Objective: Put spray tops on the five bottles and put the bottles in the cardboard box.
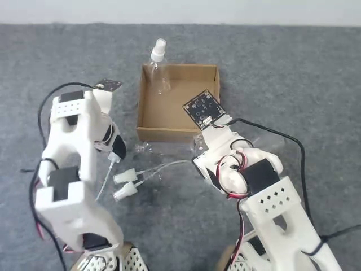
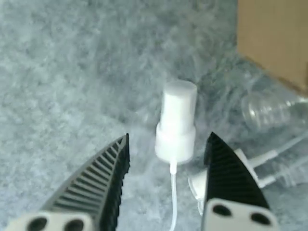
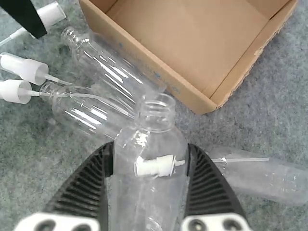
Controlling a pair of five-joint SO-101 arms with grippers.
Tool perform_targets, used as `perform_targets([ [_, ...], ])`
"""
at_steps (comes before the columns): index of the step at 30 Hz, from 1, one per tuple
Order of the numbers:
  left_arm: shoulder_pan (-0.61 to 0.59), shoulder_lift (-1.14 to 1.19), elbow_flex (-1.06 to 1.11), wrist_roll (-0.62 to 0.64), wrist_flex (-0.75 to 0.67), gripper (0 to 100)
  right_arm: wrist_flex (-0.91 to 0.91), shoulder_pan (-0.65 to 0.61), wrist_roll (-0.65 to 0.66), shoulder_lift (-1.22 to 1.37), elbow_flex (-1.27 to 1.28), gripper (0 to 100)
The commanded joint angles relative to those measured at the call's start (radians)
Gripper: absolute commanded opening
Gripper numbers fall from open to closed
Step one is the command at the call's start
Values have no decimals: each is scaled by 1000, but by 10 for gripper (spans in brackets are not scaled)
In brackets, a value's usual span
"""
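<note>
Left jaws: open, straddling a spray top (image 2: 175, 120) with a gap on each side. Its dip tube trails back between them.
Right jaws: pressed against both sides of an uncapped bottle (image 3: 155, 120), its open neck aimed toward the cardboard box (image 3: 144, 62).
Other task things: a capped bottle (image 1: 159, 68) stands at a far corner of the box, seemingly inside. Two bare bottles (image 3: 113, 72) lie against its near wall, and two loose tops (image 1: 125, 185) lie on the bench (image 1: 282, 68).
Risk, pick-up: if the left jaws close off-centre, the round top is likely to roll or squirt out.
Risk, tube: the thin tube probably flexes, so it may miss the narrow neck and buckle.
Risk, bottle: the thin clear wall may cave in or slip under squeeze, tilting the neck.
Risk, crowding: either arm could nudge the loose bottles and set them rolling.
</note>
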Motion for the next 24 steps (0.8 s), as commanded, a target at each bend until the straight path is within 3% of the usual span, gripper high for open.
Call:
perform_targets([
  [1,6,52,-82,20,17,218,-21,15,-2,-31,-15,13],
  [10,14,109,-104,12,26,103,-21,15,-2,-31,-15,13],
  [16,20,109,-177,-29,137,14,-21,15,-2,-31,-14,13],
  [24,-12,109,-297,-35,249,11,-19,15,-5,-31,-14,13],
])
